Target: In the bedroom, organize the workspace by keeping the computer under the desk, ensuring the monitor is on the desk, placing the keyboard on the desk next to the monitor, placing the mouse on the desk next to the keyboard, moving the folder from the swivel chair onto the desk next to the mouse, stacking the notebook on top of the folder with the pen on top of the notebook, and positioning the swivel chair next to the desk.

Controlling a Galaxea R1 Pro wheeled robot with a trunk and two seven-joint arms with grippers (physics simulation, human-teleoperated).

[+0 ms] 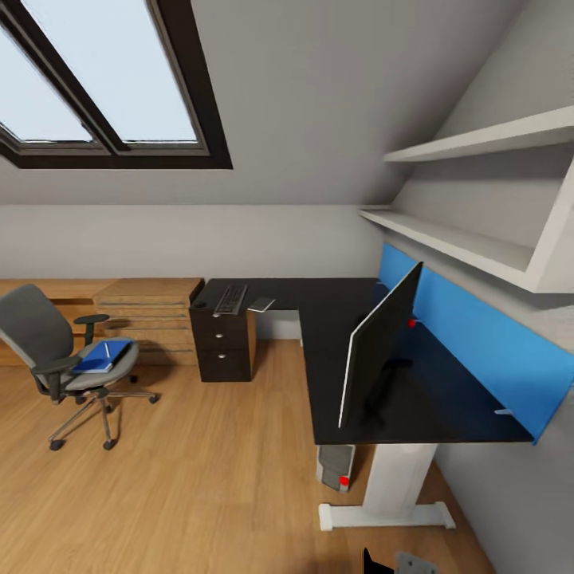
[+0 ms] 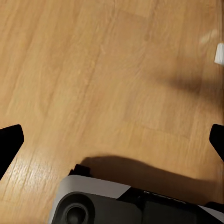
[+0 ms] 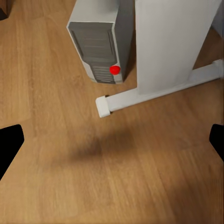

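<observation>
Wooden floor point(image 2: 93, 70) lies beneath both end effectors, left point(image 2: 112, 140) and right point(image 3: 112, 140), each spread wide and empty. Beside the surface's white leg point(image 3: 172, 42) stands the computer point(image 3: 100, 42); the monitor point(image 1: 379, 343) sits above it.

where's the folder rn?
Head view, far left: the folder lies on the chair seat, away from the desk.

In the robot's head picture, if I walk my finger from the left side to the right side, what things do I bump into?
swivel chair with the blue folder on its seat → black drawer unit → keyboard → notebook → monitor → blue back panel
</observation>
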